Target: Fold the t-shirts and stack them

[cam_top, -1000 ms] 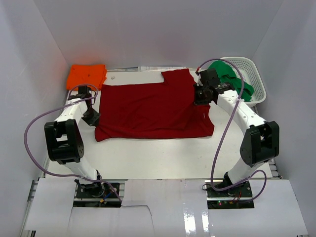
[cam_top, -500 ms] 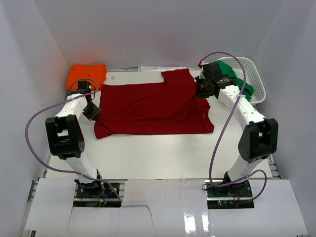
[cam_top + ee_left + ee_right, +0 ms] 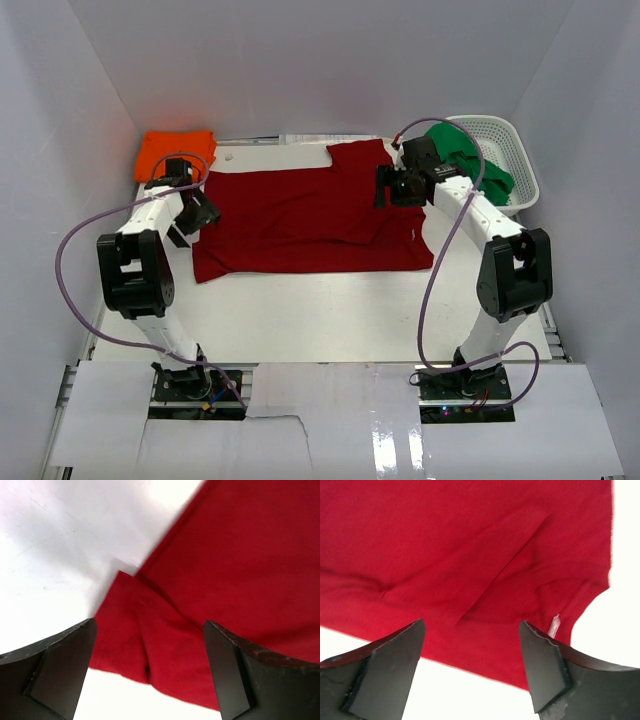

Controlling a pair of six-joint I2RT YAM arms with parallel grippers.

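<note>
Red shirt (image 3: 300, 215) lies flat just below left gripper (image 3: 150, 625) and right gripper (image 3: 472, 622), both released, fingers spread over its opposite ends. Each should pinch an edge squarely, then lift together

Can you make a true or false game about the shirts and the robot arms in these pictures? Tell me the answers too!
1. The dark red t-shirt lies spread out on the table. True.
2. The orange t-shirt is in the white basket. False: it lies at the table's far left corner; the green t-shirt is in the basket.
3. The left end effector is open. True.
4. The right end effector is holding the green t-shirt. False: it is open and empty, over the dark red t-shirt.
</note>
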